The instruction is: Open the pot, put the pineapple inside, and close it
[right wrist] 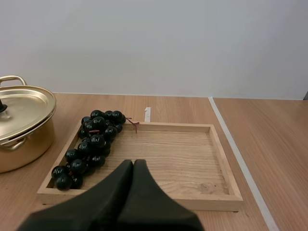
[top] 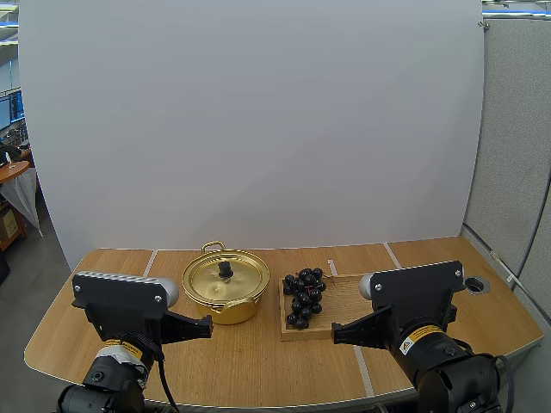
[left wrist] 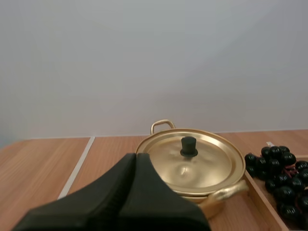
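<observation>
The shiny golden metal pot [top: 231,311] stands on the wooden table [top: 258,366] with its lid [top: 207,280] on. Beside it, a bunch of dark grapes [top: 304,297] lies in the flat wooden tray [top: 349,297], at the end nearest the pot. The left gripper [left wrist: 135,155] and the right gripper [right wrist: 133,162] are both closed and empty. The writing on the yellow warning sticker [top: 414,338] cannot be read.

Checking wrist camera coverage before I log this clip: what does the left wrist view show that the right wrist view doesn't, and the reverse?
Left wrist view: my shut left gripper and most of the lid with its black knob. Right wrist view: my shut right gripper, the whole wooden tray and the full bunch of grapes lying in it. Both: the pot, lid on, beside the tray and grapes.
</observation>
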